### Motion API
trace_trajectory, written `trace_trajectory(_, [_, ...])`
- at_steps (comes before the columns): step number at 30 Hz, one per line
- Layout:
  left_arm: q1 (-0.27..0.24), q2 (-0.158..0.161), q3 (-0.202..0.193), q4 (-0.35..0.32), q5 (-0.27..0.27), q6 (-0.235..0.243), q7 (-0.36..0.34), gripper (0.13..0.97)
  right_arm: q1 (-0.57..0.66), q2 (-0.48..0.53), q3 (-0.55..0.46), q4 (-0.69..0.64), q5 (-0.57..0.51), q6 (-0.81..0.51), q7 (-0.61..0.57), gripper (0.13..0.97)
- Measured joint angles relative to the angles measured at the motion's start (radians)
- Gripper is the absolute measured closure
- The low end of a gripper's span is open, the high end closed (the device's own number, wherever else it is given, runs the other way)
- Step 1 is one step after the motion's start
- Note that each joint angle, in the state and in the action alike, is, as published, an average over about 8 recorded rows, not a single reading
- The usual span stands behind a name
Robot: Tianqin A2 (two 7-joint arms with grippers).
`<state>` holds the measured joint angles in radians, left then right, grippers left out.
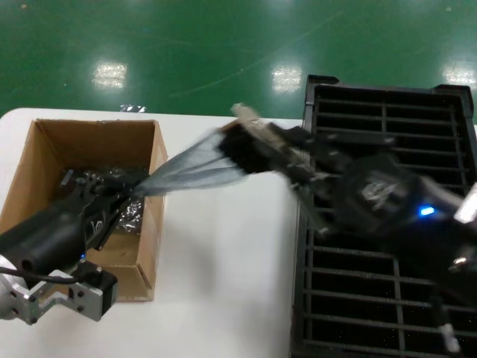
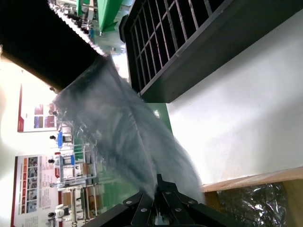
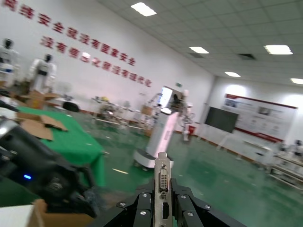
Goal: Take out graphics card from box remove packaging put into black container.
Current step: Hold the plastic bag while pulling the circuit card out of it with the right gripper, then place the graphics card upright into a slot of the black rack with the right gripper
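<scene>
**Card out of the carton, bag half off, tray slot not yet filled**

The white table (image 1: 223, 246) carried everything. Along its right edge lay the black container (image 1: 387, 298), its ribbed slots bare wherever the right arm did not cover them — no card had been placed there yet. At the table's left edge stood the box (image 1: 145, 216), open at the top, with dark glossy bundles (image 1: 127, 212) inside.

Between box and container the packaging (image 1: 190, 170) stretched taut in the air, above the table's far edge. The left gripper (image 1: 112, 195), over the box's right wall, pinched one end of the bag; the left wrist view showed its fingers closed tightly on the crinkled film (image 2: 123, 142).

The right gripper (image 1: 257, 149) hung near the container's far left corner, clamped on the graphics card (image 3: 162, 182), whose silver bracket stood upright between its fingers. The head view was smeared there, so the card seemed mostly — perhaps not fully — clear of the bag.

Judged so, removal from the box was done, unwrapping nearly done, and slotting the card remained.
</scene>
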<state>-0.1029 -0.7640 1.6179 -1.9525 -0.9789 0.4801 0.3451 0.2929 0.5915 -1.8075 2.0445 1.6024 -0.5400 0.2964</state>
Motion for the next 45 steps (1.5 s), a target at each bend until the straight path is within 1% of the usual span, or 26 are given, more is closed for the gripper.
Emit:
trace_trajectory(8, [0.000,0.000,0.000,0.000,0.000,0.000,0.000,0.959,-0.139,0.096,0.168,0.014,0.110,0.019,-0.068,0.906])
trace_trajectory(11, [0.000,0.000,0.000,0.000,0.000,0.000,0.000,0.959,-0.194,0.123,0.207,0.015,0.121,0.032,-0.084,0.906])
trace_trajectory(13, [0.000,0.000,0.000,0.000,0.000,0.000,0.000,0.959,-0.228,0.139,0.222,0.015,0.105,0.043,-0.081,0.906])
trace_trajectory(17, [0.000,0.000,0.000,0.000,0.000,0.000,0.000,0.959,-0.280,0.165,0.222,0.015,0.025,0.068,-0.044,0.906])
trace_trajectory(21, [0.000,0.000,0.000,0.000,0.000,0.000,0.000,0.959,-0.302,0.176,0.215,0.015,-0.033,0.078,-0.014,0.906])
trace_trajectory(35, [0.000,0.000,0.000,0.000,0.000,0.000,0.000,0.959,-0.305,0.178,0.213,0.015,-0.044,0.079,-0.009,0.906])
trace_trajectory(38, [0.000,0.000,0.000,0.000,0.000,0.000,0.000,0.959,-0.298,0.175,0.206,0.015,-0.057,0.076,-0.001,0.906])
trace_trajectory(40, [0.000,0.000,0.000,0.000,0.000,0.000,0.000,0.959,-0.282,0.168,0.192,0.014,-0.084,0.069,0.016,0.906])
trace_trajectory(45, [0.000,0.000,0.000,0.000,0.000,0.000,0.000,0.959,-0.205,0.143,0.132,0.012,-0.205,0.006,0.093,0.906])
